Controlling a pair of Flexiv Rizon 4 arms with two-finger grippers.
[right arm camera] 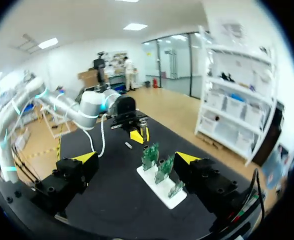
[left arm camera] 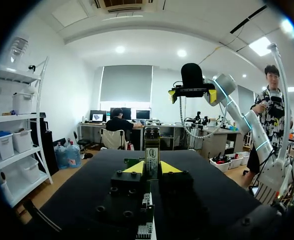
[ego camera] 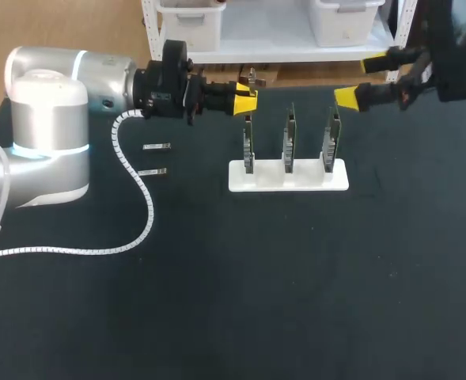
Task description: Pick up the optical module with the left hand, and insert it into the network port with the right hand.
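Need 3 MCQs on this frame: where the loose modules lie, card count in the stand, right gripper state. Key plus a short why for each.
1. The two silver modules lie:
A. on the table, left of the white stand
B. on top of the stand
C. stacked on each other

2. Green cards upright in the stand:
A. two
B. three
C. four

3. The right gripper is:
A. shut on a module
B. shut on a card
C. open, holding nothing

Key:
1. A: the head view shows both flat on the dark table, apart, between the left arm and the stand.
2. B: three cards stand in a row on the white base.
3. C: its yellow tips are wide apart with nothing touching them.
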